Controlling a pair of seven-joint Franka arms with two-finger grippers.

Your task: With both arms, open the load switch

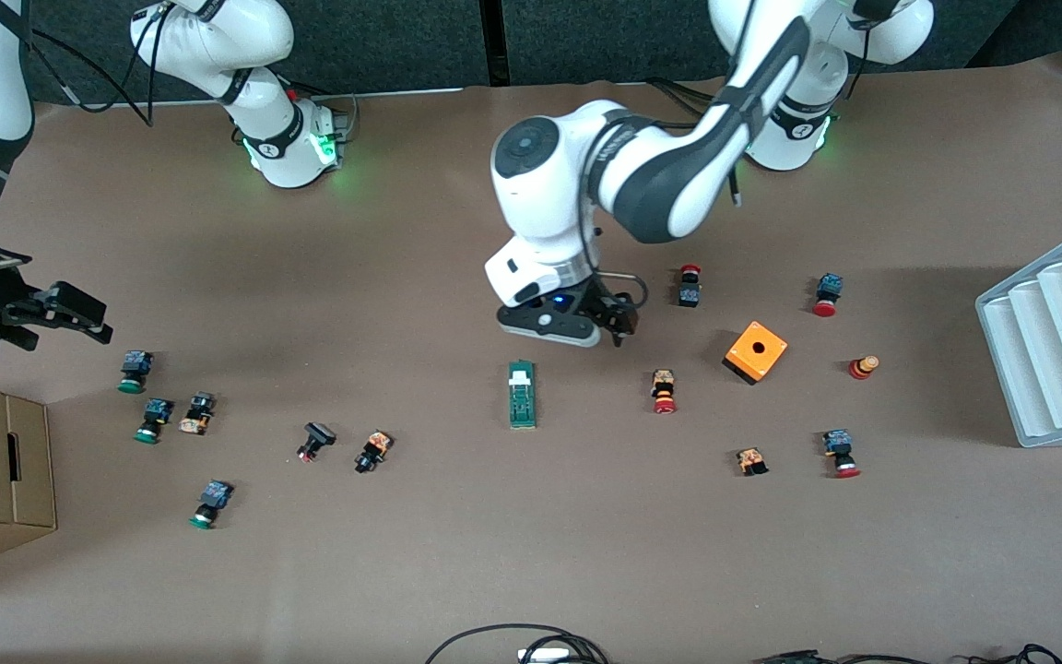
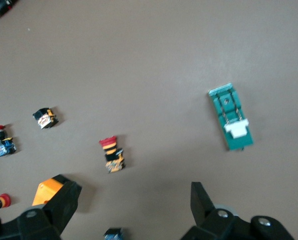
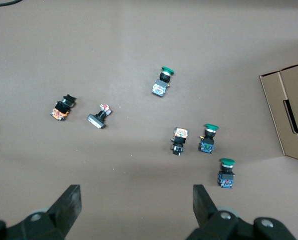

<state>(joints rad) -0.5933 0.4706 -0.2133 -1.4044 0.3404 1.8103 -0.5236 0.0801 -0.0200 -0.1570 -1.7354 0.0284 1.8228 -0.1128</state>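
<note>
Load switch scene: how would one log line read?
load switch: on table, untouched | left gripper: open, above table beside it | right gripper: open, waiting

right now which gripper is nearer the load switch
Left. The left gripper hovers open just beside the load switch; the right gripper waits open at the right arm's end of the table.

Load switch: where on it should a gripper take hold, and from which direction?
The load switch lies flat and alone on the table, long axis running toward the front camera. Probably best gripped from straight above, fingers across its narrow width on the long green sides, mid-body, clear of the white end piece. The open left gripper hovers close by.
</note>
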